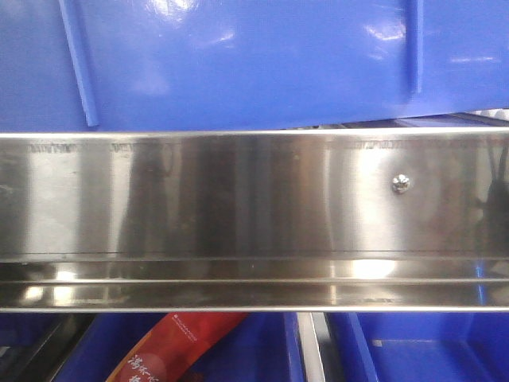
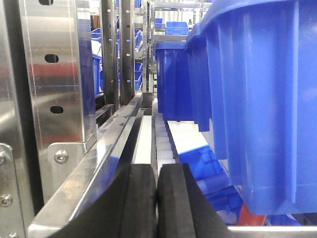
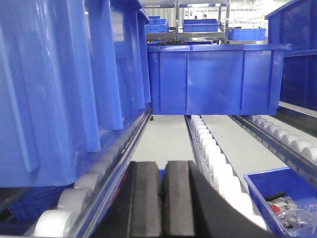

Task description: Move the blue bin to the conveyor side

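The blue bin (image 1: 238,56), glossy with raised vertical ribs, fills the top of the front view, above a steel rail. In the left wrist view its ribbed wall (image 2: 267,99) stands to the right of my left gripper (image 2: 157,198). That gripper is shut and empty. In the right wrist view the bin (image 3: 54,89) rests on white rollers to the left of my right gripper (image 3: 162,198), which is also shut and empty. The conveyor is out of view.
A shiny stainless rail (image 1: 238,199) with a screw (image 1: 402,184) crosses the front view. Below it are smaller blue bins and a red packet (image 1: 175,346). Steel shelf uprights (image 2: 54,89) stand at the left. Another blue crate (image 3: 218,79) sits farther along the roller tracks (image 3: 213,153).
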`<control>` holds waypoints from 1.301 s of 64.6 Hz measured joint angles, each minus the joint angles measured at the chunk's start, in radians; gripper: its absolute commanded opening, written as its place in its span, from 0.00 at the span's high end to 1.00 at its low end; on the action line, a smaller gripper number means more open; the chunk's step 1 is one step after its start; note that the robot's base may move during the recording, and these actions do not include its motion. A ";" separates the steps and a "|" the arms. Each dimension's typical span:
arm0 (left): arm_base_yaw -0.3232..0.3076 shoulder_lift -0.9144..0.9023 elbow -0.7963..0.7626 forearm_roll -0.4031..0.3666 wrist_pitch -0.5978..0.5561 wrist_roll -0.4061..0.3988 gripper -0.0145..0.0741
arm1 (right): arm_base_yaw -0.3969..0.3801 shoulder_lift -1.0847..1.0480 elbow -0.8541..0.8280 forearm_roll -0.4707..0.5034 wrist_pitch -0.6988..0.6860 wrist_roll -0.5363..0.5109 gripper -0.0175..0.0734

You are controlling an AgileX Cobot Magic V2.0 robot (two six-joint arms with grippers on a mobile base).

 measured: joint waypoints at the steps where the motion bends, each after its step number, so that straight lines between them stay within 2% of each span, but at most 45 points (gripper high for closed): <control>1: 0.000 0.000 0.000 0.000 0.000 0.000 0.83 | 0.000 0.000 0.000 0.000 0.000 0.000 0.91; 54: 0.000 0.000 0.000 0.000 -0.015 0.000 0.83 | 0.000 0.000 0.000 0.000 0.000 0.000 0.91; 68: 0.000 0.000 -0.016 0.000 -0.019 0.000 0.83 | 0.000 -0.001 -0.010 0.000 -0.116 0.000 0.91; 77: 0.000 -0.002 -0.121 0.000 0.089 0.000 0.83 | 0.000 -0.002 -0.145 -0.003 0.021 0.000 0.91; 84: 0.000 0.008 -0.241 0.000 0.244 0.000 0.83 | 0.000 0.007 -0.297 -0.028 0.187 0.000 0.91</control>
